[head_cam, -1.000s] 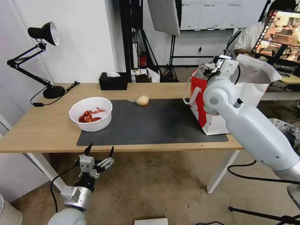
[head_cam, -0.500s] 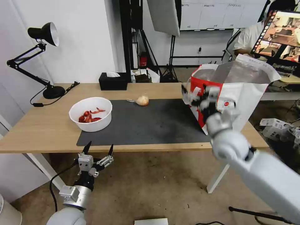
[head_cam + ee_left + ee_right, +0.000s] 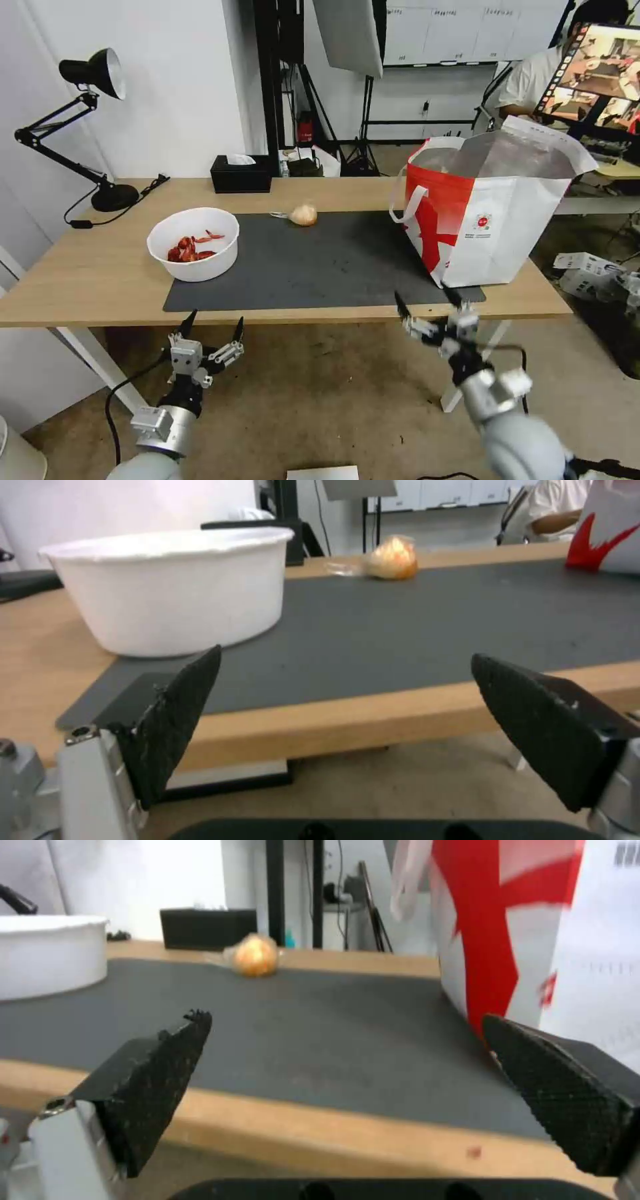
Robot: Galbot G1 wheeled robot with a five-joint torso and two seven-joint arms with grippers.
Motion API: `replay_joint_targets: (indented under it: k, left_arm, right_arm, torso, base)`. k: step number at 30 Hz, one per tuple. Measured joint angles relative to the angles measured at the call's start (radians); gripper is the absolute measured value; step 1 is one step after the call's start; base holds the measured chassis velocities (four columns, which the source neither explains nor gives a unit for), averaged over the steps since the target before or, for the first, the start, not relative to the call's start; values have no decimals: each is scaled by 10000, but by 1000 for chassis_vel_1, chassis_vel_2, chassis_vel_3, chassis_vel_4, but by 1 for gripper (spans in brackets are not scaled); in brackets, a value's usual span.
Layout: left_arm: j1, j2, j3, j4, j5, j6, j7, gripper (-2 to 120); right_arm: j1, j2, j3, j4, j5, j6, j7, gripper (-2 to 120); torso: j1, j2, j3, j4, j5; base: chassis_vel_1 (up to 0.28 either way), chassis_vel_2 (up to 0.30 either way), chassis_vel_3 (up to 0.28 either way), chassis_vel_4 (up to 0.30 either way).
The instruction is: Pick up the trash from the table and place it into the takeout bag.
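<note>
Head view: a light-wood table (image 3: 80,273) w/ a dark grey mat (image 3: 333,267) stood in front of the robot. A white bowl (image 3: 193,243) holding red crayfish shells (image 3: 190,248) sat on the mat's left end. A small clear bag (image 3: 303,214) w/ a yellowish lump lay at the mat's far edge, near the middle. The red-and-white takeout bag (image 3: 487,220) stood upright on the table's right end, mouth open (silver lining visible). Both arms hung below the table's front edge, apart from everything on it. The left gripper (image 3: 212,328) was below the bowl's side, fingers spread & empty. The right gripper (image 3: 427,305) was below the takeout bag's near corner, fingers also spread & empty. A black tissue box (image 3: 241,173) & black desk lamp (image 3: 87,127) sat along the far side.
</note>
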Motion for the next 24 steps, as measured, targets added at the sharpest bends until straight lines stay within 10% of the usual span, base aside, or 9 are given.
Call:
replay_joint_targets:
  k: [15, 24]
  left_arm:
    - [118, 12, -36, -22, 56, 6, 18, 100]
    - [128, 21, -99, -142, 39, -1, 0, 100]
  right_arm:
    - [639, 99, -706, -371, 121, -153, 79, 100]
    - [6160, -569, -3863, -1621, 2073, -1005, 7, 100]
  torso:
    - [1, 0, 1, -2, 0]
    - [4, -2, 4, 5, -1]
  base:
    - [0, 0, 0, 0]
    - [0, 0, 0, 0]
